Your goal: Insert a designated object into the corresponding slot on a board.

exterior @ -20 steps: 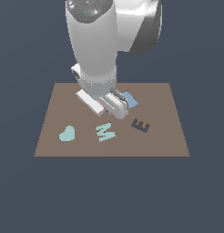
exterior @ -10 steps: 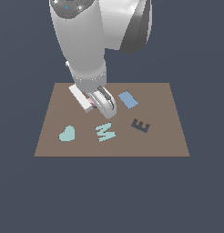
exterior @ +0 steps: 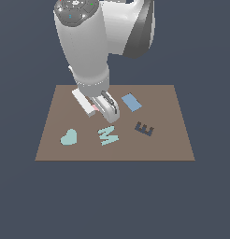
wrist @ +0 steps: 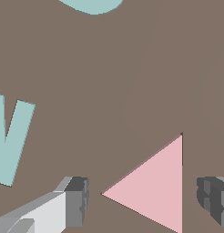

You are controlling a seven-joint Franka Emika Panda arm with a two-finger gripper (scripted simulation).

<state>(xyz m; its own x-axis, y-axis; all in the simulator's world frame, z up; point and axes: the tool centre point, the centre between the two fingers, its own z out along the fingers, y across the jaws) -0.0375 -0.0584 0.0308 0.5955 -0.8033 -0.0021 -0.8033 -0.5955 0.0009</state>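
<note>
Between the two dark finger pads in the wrist view lies the pale-pink triangle (wrist: 155,191), flat in the brown board (wrist: 132,82), one corner pointing at the pad (wrist: 76,200) on the white finger, its straight edge facing the other pad (wrist: 214,198). Gaps show on both sides of the triangle: fingers spread apart, touching nothing, nothing held. Gripper (wrist: 143,200) centred over the block.

Exterior view: gripper (exterior: 100,109) low over the board (exterior: 168,135), near the far edge and toward the exterior view's left of centre. Only a sliver of pink (exterior: 94,108) visible beside the fingers; the arm hides the rest.

Other pieces on the board: blue rectangle (exterior: 131,102) just to the exterior view's right of the gripper; teal M piece (exterior: 108,135) nearer the camera, below the gripper; teal heart (exterior: 68,137) toward the exterior view's left; dark E-shaped recess (exterior: 144,128) toward the right. Triangular slot visible in the wrist view, with the triangle in it.
</note>
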